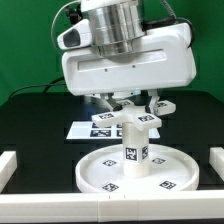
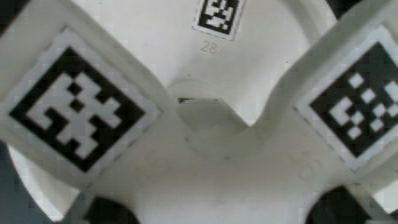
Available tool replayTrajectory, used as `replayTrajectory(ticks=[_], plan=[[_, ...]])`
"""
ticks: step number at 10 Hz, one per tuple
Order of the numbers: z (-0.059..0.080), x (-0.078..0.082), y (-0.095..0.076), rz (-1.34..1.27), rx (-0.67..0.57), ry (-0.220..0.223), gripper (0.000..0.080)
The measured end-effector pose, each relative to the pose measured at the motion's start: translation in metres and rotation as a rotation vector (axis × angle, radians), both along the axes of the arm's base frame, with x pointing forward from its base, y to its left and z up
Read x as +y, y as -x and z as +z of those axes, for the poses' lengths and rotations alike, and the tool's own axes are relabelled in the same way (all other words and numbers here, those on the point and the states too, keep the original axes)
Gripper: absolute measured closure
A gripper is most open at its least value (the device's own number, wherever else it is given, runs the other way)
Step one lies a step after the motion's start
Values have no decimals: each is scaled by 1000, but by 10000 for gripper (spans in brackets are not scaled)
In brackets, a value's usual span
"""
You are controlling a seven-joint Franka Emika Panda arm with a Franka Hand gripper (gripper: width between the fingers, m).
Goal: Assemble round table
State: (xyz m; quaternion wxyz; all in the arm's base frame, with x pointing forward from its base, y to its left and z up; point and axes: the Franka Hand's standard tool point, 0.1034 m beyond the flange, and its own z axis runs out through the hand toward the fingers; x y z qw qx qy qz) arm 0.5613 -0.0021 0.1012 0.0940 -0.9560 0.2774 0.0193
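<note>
So the round disc (image 1: 135, 170) sits flat on the black table (image 1: 30, 110), and the tagged leg (image 1: 132, 147) stands upright in its middle. The cross-shaped base piece (image 1: 132, 121) is on top of the leg, right under the gripper (image 1: 131, 103). The pincer is pinching it. The marker board (image 1: 92, 128) lies behind. Wrist view is mostly tagged arms of the base piece (image 2: 80, 100) up close.

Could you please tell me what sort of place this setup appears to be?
Probably a robotics lab test bench: a black table with white border rails, a marker board fixed flat, and tagged white furniture parts like the round disc.
</note>
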Motion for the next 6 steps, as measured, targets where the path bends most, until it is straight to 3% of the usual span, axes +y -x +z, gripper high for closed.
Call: replayTrajectory(ticks=[6], plan=[[-2, 24, -2, -534, 51, -24, 351]])
